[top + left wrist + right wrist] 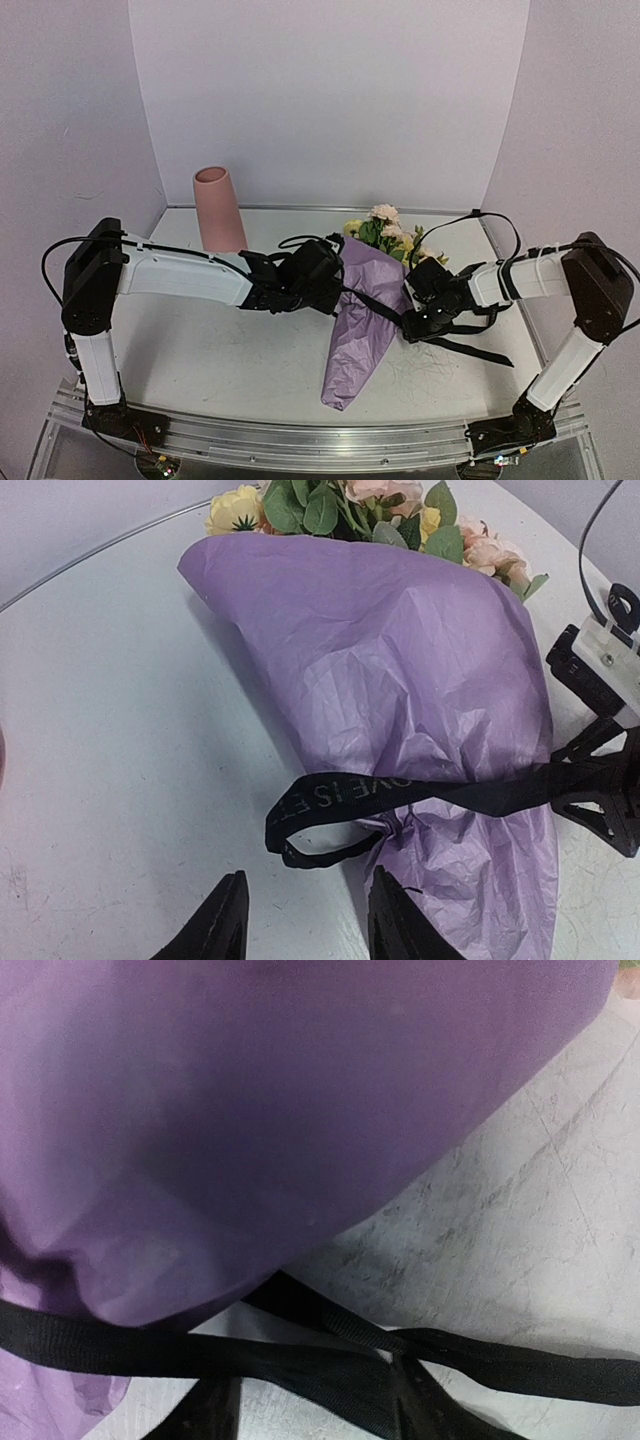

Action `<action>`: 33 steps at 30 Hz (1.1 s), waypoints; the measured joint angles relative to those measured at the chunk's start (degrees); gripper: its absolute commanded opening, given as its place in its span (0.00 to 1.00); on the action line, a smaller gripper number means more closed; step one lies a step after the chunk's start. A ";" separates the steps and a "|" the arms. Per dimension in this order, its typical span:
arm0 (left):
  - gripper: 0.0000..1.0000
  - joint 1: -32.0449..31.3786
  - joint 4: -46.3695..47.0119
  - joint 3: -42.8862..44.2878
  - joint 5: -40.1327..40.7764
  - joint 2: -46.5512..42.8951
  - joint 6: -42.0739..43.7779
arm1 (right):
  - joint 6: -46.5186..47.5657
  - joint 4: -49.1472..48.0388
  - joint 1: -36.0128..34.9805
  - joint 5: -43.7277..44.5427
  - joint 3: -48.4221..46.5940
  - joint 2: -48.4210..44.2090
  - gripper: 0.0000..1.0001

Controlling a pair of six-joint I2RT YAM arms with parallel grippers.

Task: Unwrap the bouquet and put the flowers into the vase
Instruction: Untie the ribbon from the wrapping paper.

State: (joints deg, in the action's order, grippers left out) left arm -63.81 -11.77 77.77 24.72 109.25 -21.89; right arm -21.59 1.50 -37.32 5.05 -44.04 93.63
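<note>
The bouquet (362, 320) lies on the table, a lilac paper cone (400, 670) with its point toward the arms. The flowers (385, 228) stick out at the far end, also seen in the left wrist view (330, 505). A black ribbon (400, 792) crosses the cone's narrow part, with a loop (305, 830) on its left side. My left gripper (309, 880) is open just short of that loop, nothing between its fingers. My right gripper (312, 1385) is open at the cone's right side, with ribbon strands (130, 1345) running across between its fingers. The pink vase (218, 210) stands upright at the back left.
A loose ribbon tail (478, 350) trails on the table to the right of the bouquet. White walls close in the back and both sides. The table's straight far edge (110, 550) shows in the left wrist view.
</note>
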 measured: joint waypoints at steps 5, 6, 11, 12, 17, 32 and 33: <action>0.41 0.00 0.02 -0.66 0.53 0.00 0.00 | -0.39 0.15 0.00 0.86 -0.95 1.00 0.11; 0.41 0.00 0.00 -0.66 0.55 0.00 0.02 | -0.58 0.08 0.00 0.83 -1.06 1.09 0.09; 0.41 0.00 0.04 -0.69 0.86 0.00 0.02 | -0.72 0.21 0.00 0.67 -1.08 0.83 0.09; 0.41 0.00 0.04 -0.69 0.90 0.00 0.02 | -0.72 0.38 -0.04 0.58 -1.08 0.37 0.09; 0.41 0.00 0.04 -0.71 0.93 0.00 0.02 | -0.33 1.14 -0.34 -0.47 -1.15 -8.19 0.09; 0.48 -0.09 -0.05 -3.13 -3.21 -8.77 -1.72 | 1.76 0.55 -0.80 -21.27 -19.40 -18.78 0.11; 0.49 -0.11 0.06 -3.63 -3.55 -9.99 -2.07 | 1.61 0.16 -1.01 -22.37 -20.91 -18.08 0.11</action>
State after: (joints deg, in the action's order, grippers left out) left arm -63.92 -11.70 74.14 21.17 99.26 -23.96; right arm -19.98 1.66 -38.33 -17.32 -64.95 75.54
